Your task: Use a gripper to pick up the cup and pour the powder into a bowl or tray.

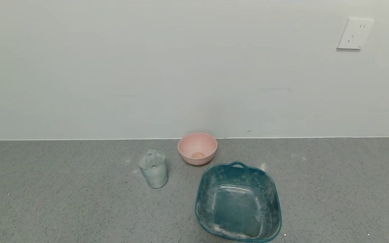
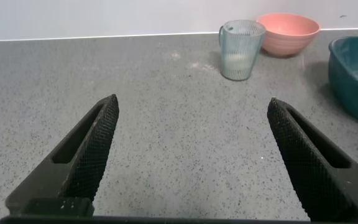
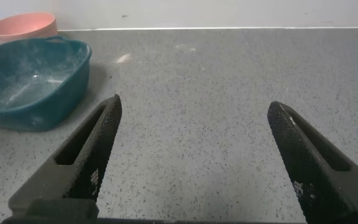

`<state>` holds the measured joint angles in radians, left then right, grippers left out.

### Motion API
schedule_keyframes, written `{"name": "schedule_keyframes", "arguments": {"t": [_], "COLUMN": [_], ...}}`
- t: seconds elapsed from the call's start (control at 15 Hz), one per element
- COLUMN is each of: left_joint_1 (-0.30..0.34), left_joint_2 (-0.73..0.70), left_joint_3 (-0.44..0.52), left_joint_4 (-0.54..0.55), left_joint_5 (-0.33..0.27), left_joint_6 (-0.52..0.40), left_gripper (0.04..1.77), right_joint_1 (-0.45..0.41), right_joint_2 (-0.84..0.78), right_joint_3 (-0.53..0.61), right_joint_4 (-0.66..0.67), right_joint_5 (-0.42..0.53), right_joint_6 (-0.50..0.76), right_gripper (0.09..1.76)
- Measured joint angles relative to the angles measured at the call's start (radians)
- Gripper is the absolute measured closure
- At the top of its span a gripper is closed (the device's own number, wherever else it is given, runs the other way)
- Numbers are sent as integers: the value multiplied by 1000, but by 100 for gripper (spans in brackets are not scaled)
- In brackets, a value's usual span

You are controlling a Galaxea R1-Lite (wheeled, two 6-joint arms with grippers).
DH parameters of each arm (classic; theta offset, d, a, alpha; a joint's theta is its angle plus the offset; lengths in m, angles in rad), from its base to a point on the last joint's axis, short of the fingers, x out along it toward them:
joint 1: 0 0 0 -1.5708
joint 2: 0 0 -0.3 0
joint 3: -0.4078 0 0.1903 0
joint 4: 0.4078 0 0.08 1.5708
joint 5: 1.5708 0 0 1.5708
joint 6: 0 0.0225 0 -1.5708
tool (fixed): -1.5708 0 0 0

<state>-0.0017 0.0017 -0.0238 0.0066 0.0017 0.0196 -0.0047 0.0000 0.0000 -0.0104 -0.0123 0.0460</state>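
Overhead, the head view shows no arm at all: only the cup [image 1: 153, 168] standing upright on the grey surface [image 1: 62, 202], left of centre, with a pink bowl [image 1: 197, 147] just beyond it to the right by the wall and the teal basin [image 1: 237, 202] nearer and to the right, its floor dusted white. Some pale powder [image 1: 154, 179] seems to sit low in the cup.

From the left wrist, the left claw [image 2: 191, 118] is spread wide and holds nothing; the cup [image 2: 240, 50] lies well ahead of it, slightly to one side of the gap, with the pink bowl [image 2: 288, 32] behind and the basin [image 2: 356, 74] off at the edge.

From the right wrist, the right claw [image 3: 194, 118] is likewise wide open and empty, well above bare surface, with the basin [image 3: 33, 81] ahead and to its left.

Judging by position, the left arm is better placed to reach: centre the cup between the fingers, close around the ribbed middle, lift level, then tip slowly over the basin
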Motion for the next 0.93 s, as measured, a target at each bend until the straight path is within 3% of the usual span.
{"name": "schedule_keyframes", "arguments": {"t": [0.4,0.93], "left_joint_1": [2,-68], "left_joint_2": [66,513], "left_joint_3": [-144,-388], "left_joint_4": [36,30], "left_joint_5": [-2,3], "left_joint_6": [4,6], "left_gripper": [9,9], "right_joint_1": [0,0], "right_joint_2": [0,0], "right_joint_3": [0,0], "right_joint_4": [0,0], "right_joint_5": [0,0], "right_joint_6": [0,0], "right_gripper": [14,14]}}
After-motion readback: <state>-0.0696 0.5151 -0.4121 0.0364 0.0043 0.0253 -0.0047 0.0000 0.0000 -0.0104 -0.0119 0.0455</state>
